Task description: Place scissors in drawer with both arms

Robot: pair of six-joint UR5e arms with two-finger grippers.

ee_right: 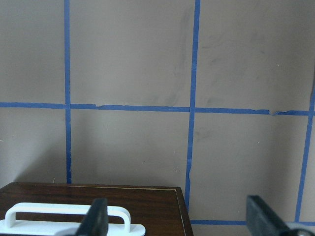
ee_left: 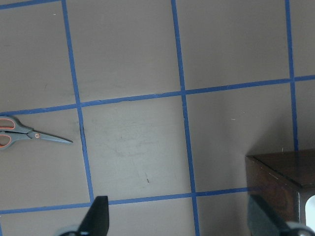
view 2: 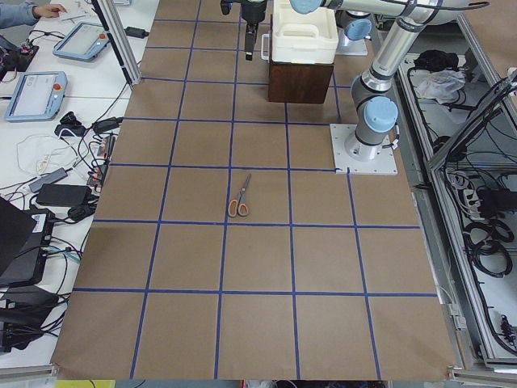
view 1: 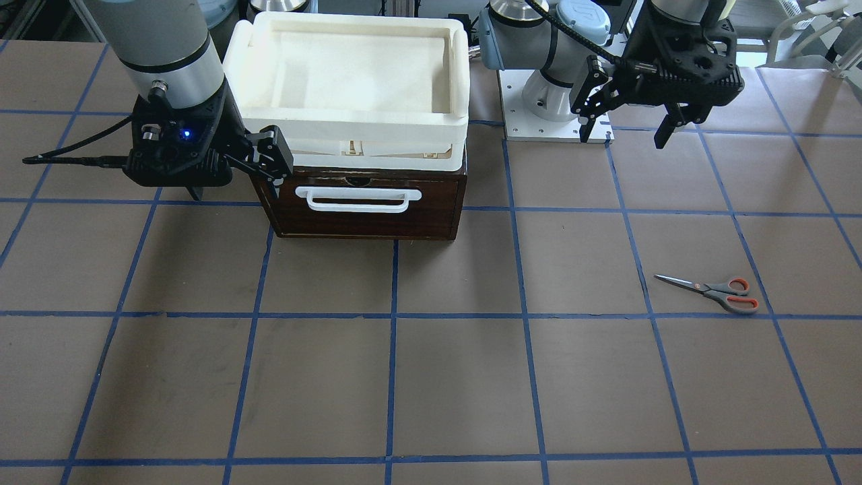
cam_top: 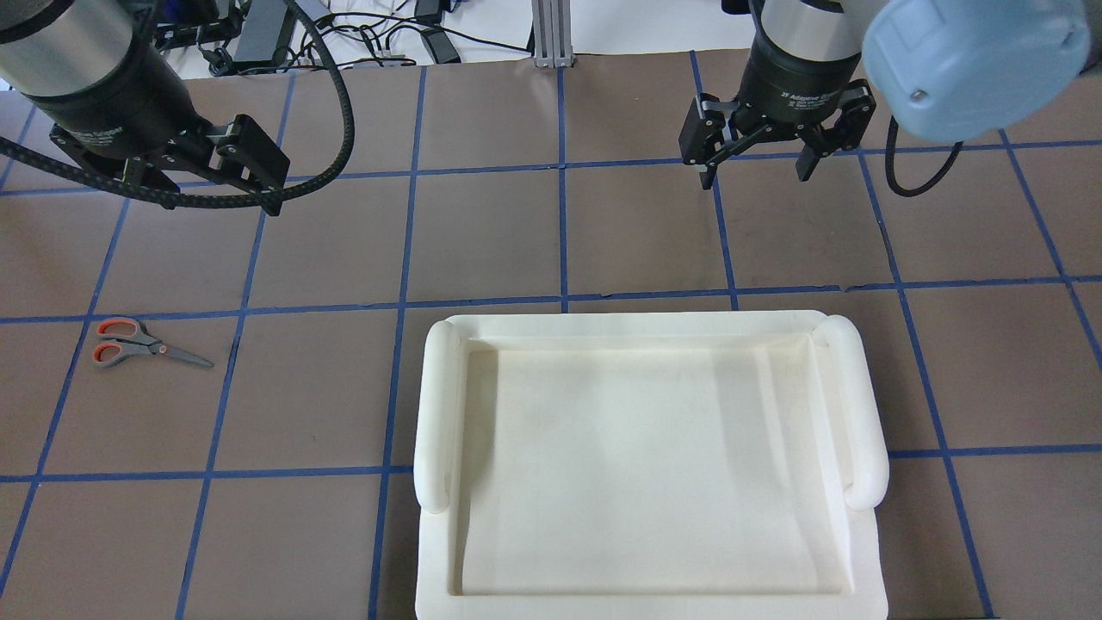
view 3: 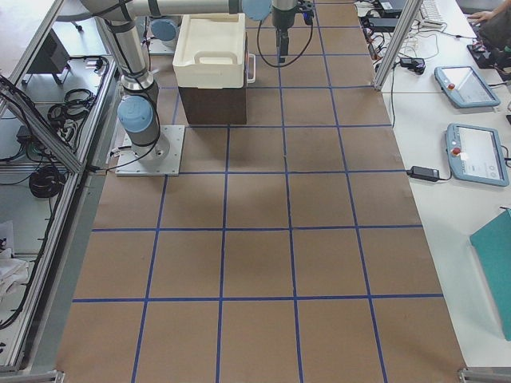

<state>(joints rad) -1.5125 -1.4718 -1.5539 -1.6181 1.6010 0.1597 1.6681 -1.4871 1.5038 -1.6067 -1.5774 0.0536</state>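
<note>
Scissors [view 1: 710, 293] lie flat on the counter [view 1: 431, 391], blades closed, on the robot's left side and well apart from the drawer [view 1: 367, 219]. Drawer is shut, white bar handle [view 1: 360, 199] untouched, white foam tray [view 1: 350, 118] sitting on top of the cabinet. Nothing of the task looks done: drawer to open, scissors to lift and carry over, drop in, probably close.

Left pincer [view 1: 626, 128]: spread wide, empty, hanging above the counter near its arm's base, clear of the scissors. Right pincer [cam_top: 756, 168]: also spread wide, empty, hanging just out from the drawer front. Its wrist view shows the handle at the lower left, mostly outside the left finger, no contact visible.
</note>
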